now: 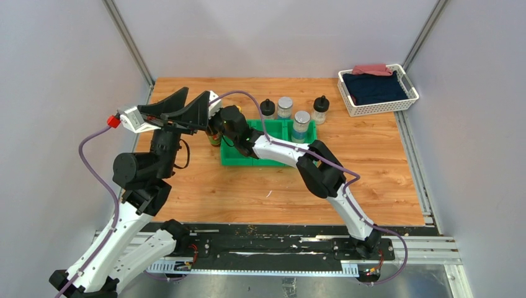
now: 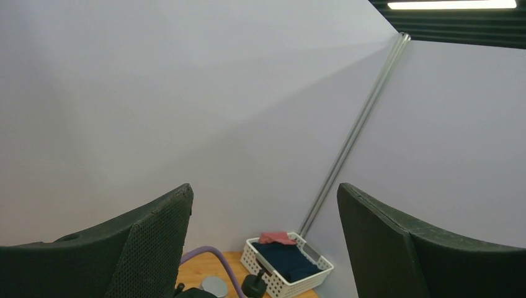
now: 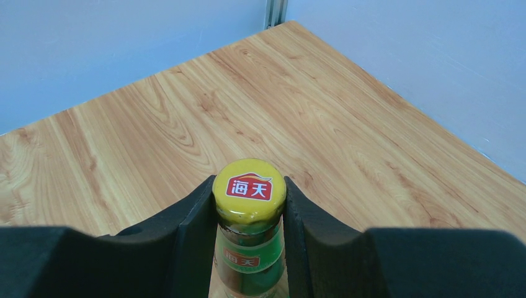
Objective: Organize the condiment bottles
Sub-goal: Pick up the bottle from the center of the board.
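Currently right gripper (image 3: 248, 186) clamped on neck of yellow-capped dark bottle (image 3: 249, 192), which is upright at bottom centre of wrist frame, with wood tabletop (image 3: 186, 118) behind. In top view, same bottle sits left of centre, just beside left end of green bin (image 1: 248, 160); lifted or standing, cannot tell. Left gripper (image 1: 196, 93) is raised at upper left, jaws wide apart, holding nothing. Silver-lidded shaker (image 1: 301, 126) stands in bin's right compartment. Second shaker (image 1: 285, 107), left black-knob bottle (image 1: 267, 108) and right black-knob bottle (image 1: 320, 108) line bin's far side. White basket (image 1: 347, 99) sits at upper right.

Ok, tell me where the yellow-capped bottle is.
Right wrist view: bottle clamped in the right hand; from above, just left of the green bin.
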`<action>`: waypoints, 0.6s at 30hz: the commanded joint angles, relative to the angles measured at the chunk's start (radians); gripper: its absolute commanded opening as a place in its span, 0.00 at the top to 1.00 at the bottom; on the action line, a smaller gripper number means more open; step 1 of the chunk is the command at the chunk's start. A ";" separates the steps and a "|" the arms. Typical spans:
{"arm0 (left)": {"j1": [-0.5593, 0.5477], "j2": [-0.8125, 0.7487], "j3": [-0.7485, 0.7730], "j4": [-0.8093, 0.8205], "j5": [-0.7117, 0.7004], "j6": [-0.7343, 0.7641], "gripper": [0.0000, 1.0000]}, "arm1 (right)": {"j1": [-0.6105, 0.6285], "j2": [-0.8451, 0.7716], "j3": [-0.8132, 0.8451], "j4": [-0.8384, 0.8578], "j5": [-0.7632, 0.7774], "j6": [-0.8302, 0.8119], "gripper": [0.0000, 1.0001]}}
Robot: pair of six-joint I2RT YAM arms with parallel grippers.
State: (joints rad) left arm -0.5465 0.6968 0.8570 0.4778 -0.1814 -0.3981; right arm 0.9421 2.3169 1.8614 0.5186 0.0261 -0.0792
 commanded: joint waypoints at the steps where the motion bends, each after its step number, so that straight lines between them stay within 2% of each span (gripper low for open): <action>1: 0.002 0.007 0.037 0.015 0.000 0.019 0.11 | 0.004 -0.015 0.074 0.111 -0.011 0.016 1.00; 11: 0.002 0.006 0.057 0.014 0.001 0.022 0.12 | 0.007 -0.060 0.067 0.141 -0.055 0.038 1.00; 18: 0.002 -0.003 0.079 0.013 -0.001 0.038 0.12 | 0.021 -0.131 -0.002 0.191 -0.055 0.028 1.00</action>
State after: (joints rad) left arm -0.5465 0.7021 0.9043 0.4778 -0.1806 -0.3885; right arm 0.9428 2.3112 1.8690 0.5362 -0.0189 -0.0521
